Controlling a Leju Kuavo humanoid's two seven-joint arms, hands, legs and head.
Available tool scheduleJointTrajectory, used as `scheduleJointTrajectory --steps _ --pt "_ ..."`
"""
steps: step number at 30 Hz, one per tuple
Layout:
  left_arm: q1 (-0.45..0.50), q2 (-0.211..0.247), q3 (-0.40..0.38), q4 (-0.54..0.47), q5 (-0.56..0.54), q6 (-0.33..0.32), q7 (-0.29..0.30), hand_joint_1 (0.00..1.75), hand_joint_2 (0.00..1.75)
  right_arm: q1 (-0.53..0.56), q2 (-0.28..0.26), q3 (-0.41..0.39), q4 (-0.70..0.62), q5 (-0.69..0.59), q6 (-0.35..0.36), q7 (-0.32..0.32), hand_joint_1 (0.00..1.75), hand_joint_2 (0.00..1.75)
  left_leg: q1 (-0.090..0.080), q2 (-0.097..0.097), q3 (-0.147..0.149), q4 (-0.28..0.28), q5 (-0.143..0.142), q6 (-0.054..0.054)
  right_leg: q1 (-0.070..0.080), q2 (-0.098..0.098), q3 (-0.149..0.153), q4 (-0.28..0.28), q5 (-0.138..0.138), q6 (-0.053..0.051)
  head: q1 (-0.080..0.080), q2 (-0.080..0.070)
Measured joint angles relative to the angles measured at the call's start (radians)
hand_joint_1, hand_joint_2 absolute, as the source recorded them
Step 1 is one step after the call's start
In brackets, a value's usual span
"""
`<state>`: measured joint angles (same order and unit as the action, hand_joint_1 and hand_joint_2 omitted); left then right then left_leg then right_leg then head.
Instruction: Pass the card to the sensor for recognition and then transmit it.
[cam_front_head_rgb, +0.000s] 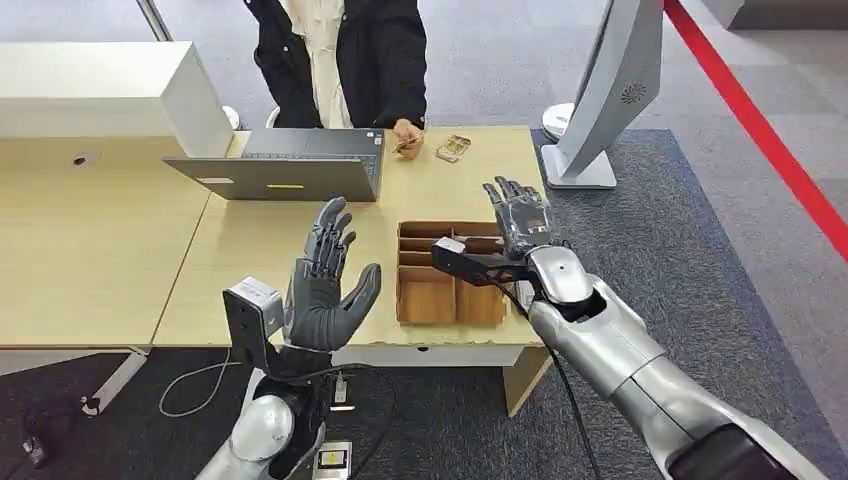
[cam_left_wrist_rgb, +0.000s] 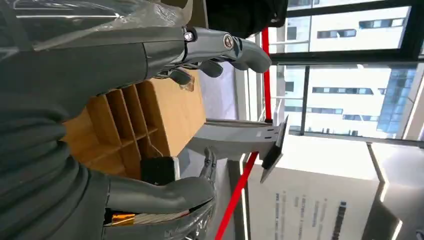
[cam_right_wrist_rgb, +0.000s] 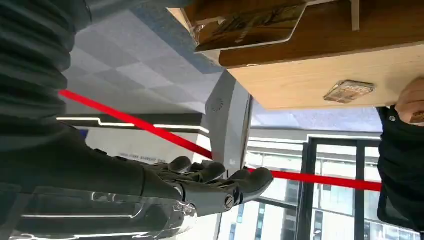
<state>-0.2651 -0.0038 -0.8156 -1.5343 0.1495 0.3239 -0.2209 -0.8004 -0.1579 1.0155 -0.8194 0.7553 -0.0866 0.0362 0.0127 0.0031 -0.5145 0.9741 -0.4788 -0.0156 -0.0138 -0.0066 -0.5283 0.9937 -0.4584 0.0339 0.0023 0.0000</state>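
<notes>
Card (cam_right_wrist_rgb: 245, 31) seen in right wrist view: flat, rounded corners, pale border around a brownish printed picture, print too blurred to read. Lies on the desk beyond the wooden divided box (cam_front_head_rgb: 425, 300). Not touched by either hand.

Left hand (cam_front_head_rgb: 325, 285) raised over the desk's near edge, left of the box, palm turned inward, fingers (cam_front_head_rgb: 330, 235) spread apart and holding nothing. Right hand (cam_front_head_rgb: 520, 215) up above the box's far right corner, fingers (cam_right_wrist_rgb: 220, 175) straight, slightly apart, also holding nothing.

Small clear case (cam_front_head_rgb: 453, 148) with something brownish inside lying on the far desk edge, well apart from the box. Person's hand (cam_front_head_rgb: 406, 133) just left of it, pinching a small tan item; what it is cannot be told.

White slanted stand (cam_front_head_rgb: 600, 90) on the floor off the desk's right end, with a round dotted logo (cam_front_head_rgb: 632, 94), no readable words. Open grey laptop (cam_front_head_rgb: 290, 165) at the far side, small yellow sticker on it, unreadable. Red tape stretched above the floor at right. Wall lettering in left wrist view blurred, unreadable.
</notes>
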Motion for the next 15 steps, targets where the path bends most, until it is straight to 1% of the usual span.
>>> scheduleJointTrajectory --steps 15 --pt "-0.002 0.0 0.0 0.0 0.0 -0.01 -0.008 0.0 1.75 0.006 0.003 0.001 0.013 0.005 0.003 -0.009 0.0 1.75 0.0 0.0 0.0 0.0 0.0 0.0 0.0 0.0 0.0 0.0 0.0 0.0 0.0 0.0"
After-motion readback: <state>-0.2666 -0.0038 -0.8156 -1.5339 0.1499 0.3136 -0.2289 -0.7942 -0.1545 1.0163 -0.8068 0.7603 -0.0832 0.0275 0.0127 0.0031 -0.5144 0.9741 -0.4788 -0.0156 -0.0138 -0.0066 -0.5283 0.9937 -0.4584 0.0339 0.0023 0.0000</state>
